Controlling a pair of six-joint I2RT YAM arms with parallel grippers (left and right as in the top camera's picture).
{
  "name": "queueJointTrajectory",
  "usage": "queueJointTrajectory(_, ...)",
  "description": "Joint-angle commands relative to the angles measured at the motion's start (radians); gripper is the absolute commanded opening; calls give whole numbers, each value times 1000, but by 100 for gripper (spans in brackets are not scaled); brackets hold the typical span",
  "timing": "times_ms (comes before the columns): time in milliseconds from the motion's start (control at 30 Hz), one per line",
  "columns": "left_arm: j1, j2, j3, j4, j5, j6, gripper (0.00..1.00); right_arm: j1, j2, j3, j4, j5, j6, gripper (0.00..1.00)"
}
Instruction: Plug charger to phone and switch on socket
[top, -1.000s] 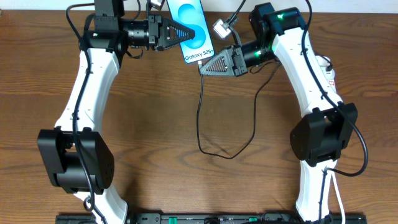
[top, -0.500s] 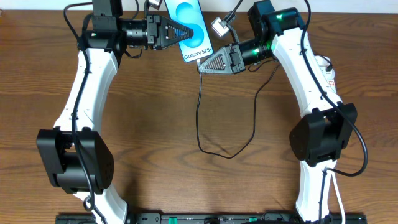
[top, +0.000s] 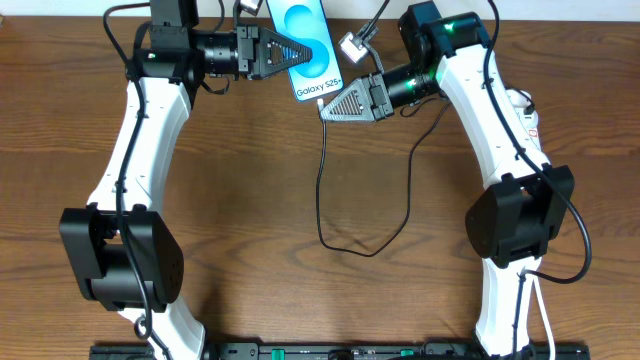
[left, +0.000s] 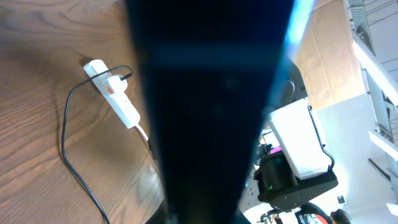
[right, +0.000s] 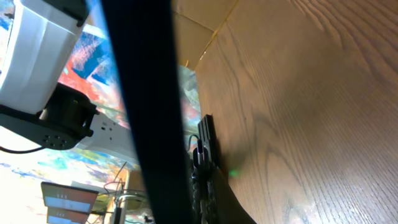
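The phone (top: 310, 40), with its blue screen up, is held off the table at the far middle by my left gripper (top: 292, 52), which is shut on its front and back. In the left wrist view the phone's dark back (left: 211, 93) fills the centre. My right gripper (top: 326, 109) is shut on the connector end of the charger (top: 320, 190), right at the phone's lower edge. The connector tip (right: 202, 155) sits between the fingers beside the phone's dark edge (right: 149, 106). The socket (top: 521, 102) lies at the right, mostly hidden by the right arm. It shows fully in the left wrist view (left: 115, 96).
The black cable loops across the middle of the table (top: 350, 248) and rises back to the right toward the socket. A small grey box on a cable (top: 352, 43) hangs near the right wrist. The far table edge runs just behind the phone.
My right gripper has stayed at the phone's lower edge. The left gripper and phone have barely moved.
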Motion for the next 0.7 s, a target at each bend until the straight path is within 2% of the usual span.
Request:
queueJointTrajectory(0, -5, -19, 14, 2, 42, 21, 7, 12, -33, 12, -3, -5, 3, 1)
queueJointTrajectory(667, -5, -19, 14, 2, 42, 21, 7, -11, -64, 13, 1, -19, -1, 1)
